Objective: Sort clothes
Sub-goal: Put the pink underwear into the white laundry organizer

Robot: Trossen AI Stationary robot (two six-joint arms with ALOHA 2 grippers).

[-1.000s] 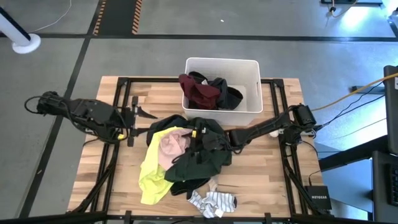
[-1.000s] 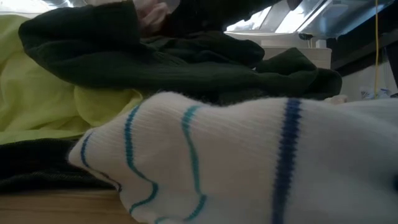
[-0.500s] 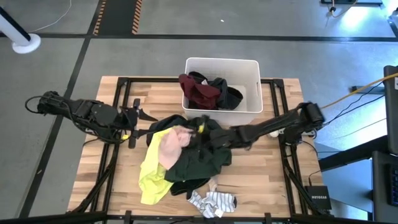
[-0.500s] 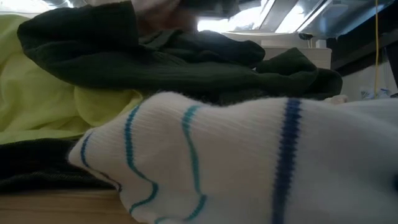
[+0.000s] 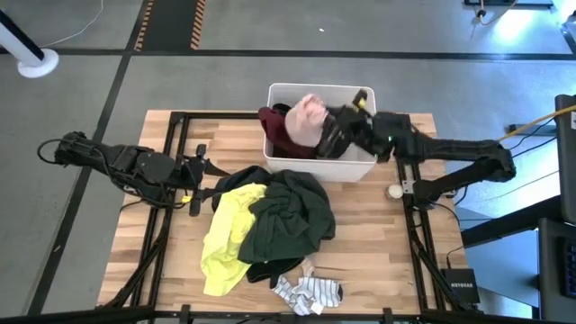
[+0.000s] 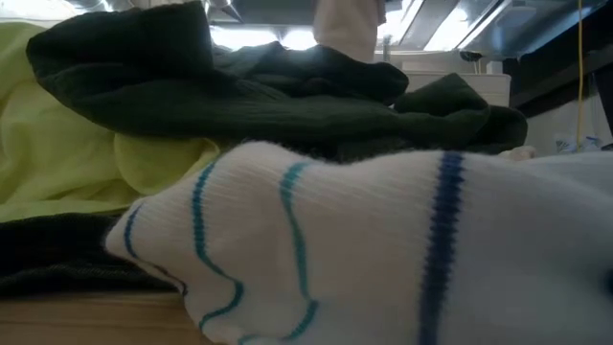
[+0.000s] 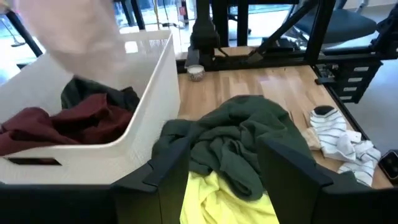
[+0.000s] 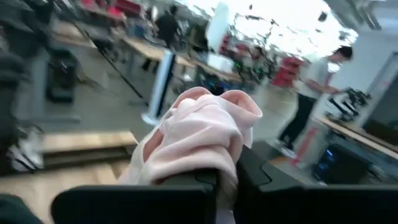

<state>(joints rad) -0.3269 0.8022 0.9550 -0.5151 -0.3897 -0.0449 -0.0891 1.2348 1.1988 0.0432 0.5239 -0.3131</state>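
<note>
Our right tool (image 5: pixel 335 126) pinches a pale pink garment (image 5: pixel 304 118) above the white bin (image 5: pixel 364 162), at twelve o'clock on the desk (image 5: pixel 396 261). If we release off-centre, it may drape over the rim or slide out. The bin holds a maroon piece (image 5: pixel 281 133) and a black one (image 5: pixel 333 142). Dark green (image 5: pixel 288 220), neon yellow (image 5: pixel 225 243) and striped (image 5: pixel 310 292) clothes lie mid-desk toward six. Our left tool (image 5: pixel 196 171), spread, waits at nine o'clock.
</note>
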